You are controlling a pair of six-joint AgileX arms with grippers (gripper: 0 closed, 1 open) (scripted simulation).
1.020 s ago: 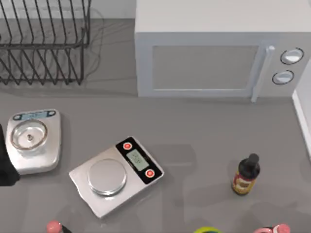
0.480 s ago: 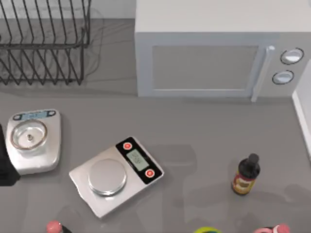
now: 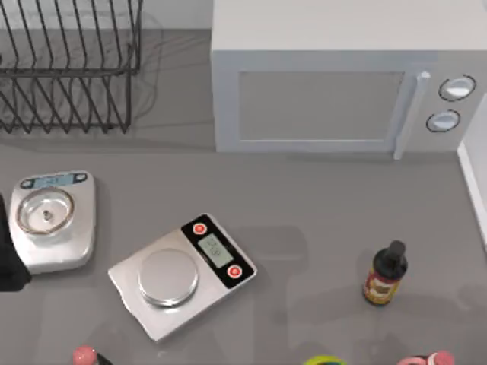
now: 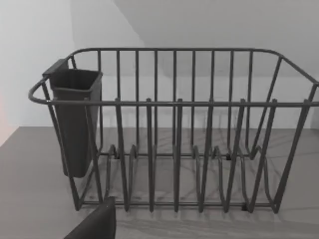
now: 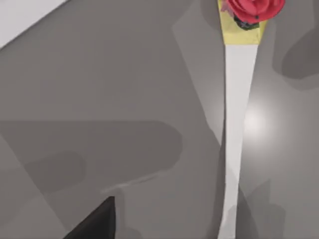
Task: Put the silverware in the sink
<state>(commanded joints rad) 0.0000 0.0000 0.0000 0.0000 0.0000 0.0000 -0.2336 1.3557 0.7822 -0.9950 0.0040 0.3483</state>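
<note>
While cropped, left arm (image 3: 9,258) flanks scale (image 3: 52,220).

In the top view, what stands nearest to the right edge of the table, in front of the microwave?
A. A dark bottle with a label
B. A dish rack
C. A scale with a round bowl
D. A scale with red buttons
A: the dark bottle stands toward the right side, below the microwave, while the dish rack and both scales lie to the left.
</note>
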